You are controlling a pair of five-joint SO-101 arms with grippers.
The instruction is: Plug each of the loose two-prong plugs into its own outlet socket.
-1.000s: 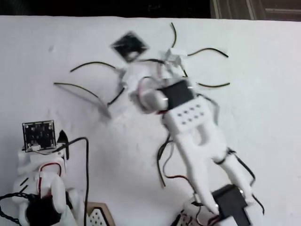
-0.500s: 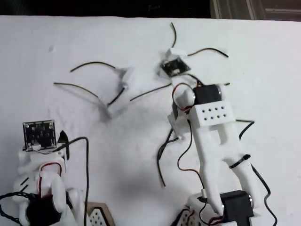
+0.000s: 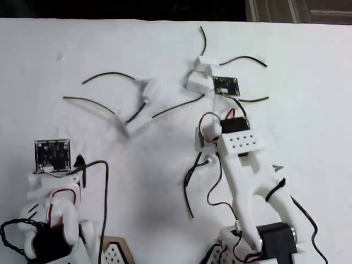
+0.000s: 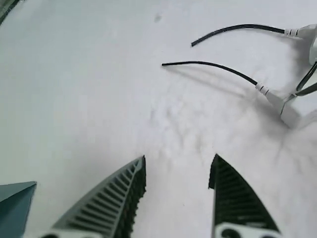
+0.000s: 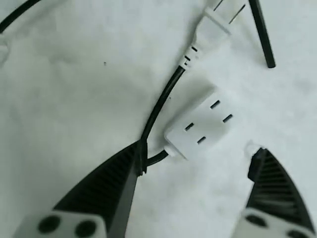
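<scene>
Two light, rigid pieces, a white plastic two-prong plug (image 5: 213, 25) and white slotted outlet block (image 5: 200, 124), are seen near the middle of the table (image 3: 308, 110). The plug's body (not its cord (image 5: 158, 106)) is judged the best hold. The right gripper (image 5: 198, 158) and left gripper (image 4: 176, 171) are spread wide, empty.

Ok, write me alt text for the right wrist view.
The right arm's open tool hangs over a white outlet block with four slots. Beyond it lies a loose white two-prong plug, its black cord curving past the block.
</scene>
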